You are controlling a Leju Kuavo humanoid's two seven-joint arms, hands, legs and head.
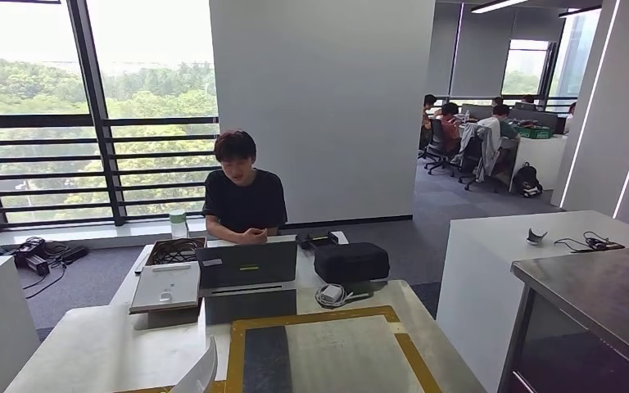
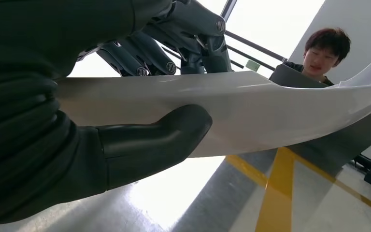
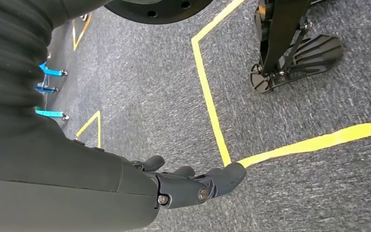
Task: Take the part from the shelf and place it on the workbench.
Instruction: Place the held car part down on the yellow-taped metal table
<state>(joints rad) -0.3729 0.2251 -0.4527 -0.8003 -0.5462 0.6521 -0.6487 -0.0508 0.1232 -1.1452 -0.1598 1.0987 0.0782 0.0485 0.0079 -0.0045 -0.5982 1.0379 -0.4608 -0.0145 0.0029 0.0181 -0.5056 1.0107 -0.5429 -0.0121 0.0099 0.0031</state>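
At the lower left of the head view, a white edge of the part rises into frame over the near end of the workbench. In the left wrist view the left hand grips this part, a long curved white panel: the thick thumb presses one face and the dark fingers close over the opposite face. The panel is held clear of the surface, above the grey mat and its yellow border tape.

In the right wrist view the right hand hangs over grey carpet marked with yellow floor tape; its fingers are loosely extended and hold nothing.

A seated person faces the robot across the bench, behind a laptop and a black case.

Judgement: the pick from the shelf is done and the carry is at its end; the placing step is in hand. The next move calls for lowering the panel level onto the marked mat, short of the laptop, and releasing only once it rests.
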